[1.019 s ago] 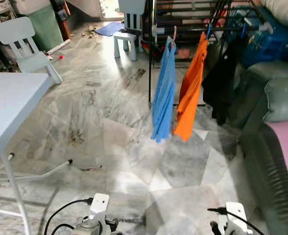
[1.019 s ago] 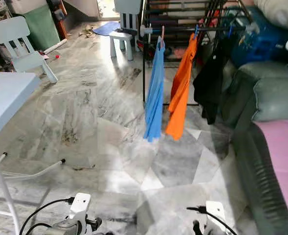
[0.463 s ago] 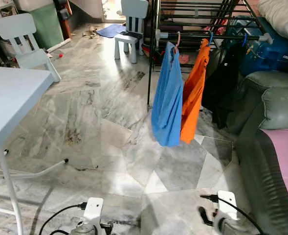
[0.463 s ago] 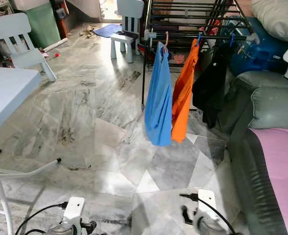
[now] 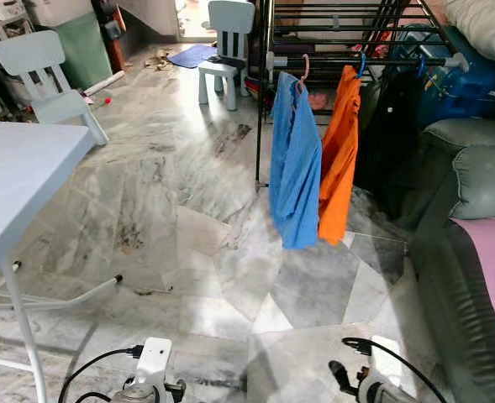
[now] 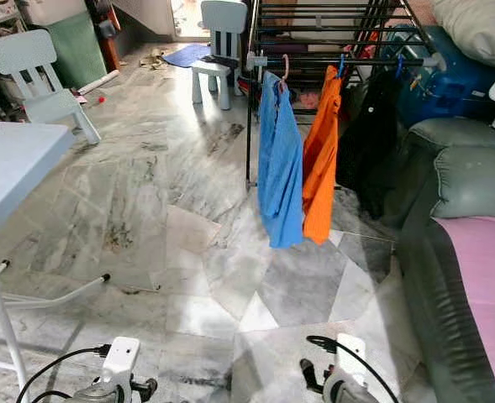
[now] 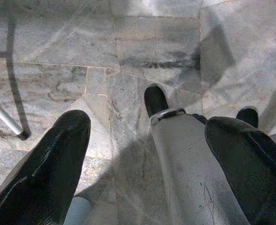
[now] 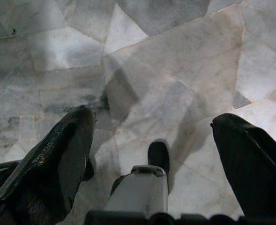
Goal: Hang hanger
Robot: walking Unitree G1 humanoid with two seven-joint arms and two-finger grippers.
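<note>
I see the blue shirt (image 5: 295,164) swing on its pink hanger (image 5: 302,69): a second ago it hung narrow and edge-on, now it turns broad toward me and partly overlaps the orange shirt (image 5: 339,155) at its side. The whole picture has also shifted a little, so my head has moved too; the drying rack (image 5: 358,60) now sits at about one o'clock from me, across the marble floor (image 5: 171,210). The hanger's hook sits over the rack's front rail, with the orange shirt and a black garment (image 5: 388,134) hung further along the same rail.

Both arms hang low at six o'clock. In the left wrist view the left gripper (image 7: 147,154) has its two fingers spread wide with nothing between them but floor and my own leg. The right gripper (image 8: 163,154) is likewise spread and empty, pointing down at the tiles.

I judge the hanging is done: the shirt is on the rail, swaying freely, and both grippers are clear of it and well apart from the rack. The white table (image 5: 20,176) at nine o'clock is no concern.
</note>
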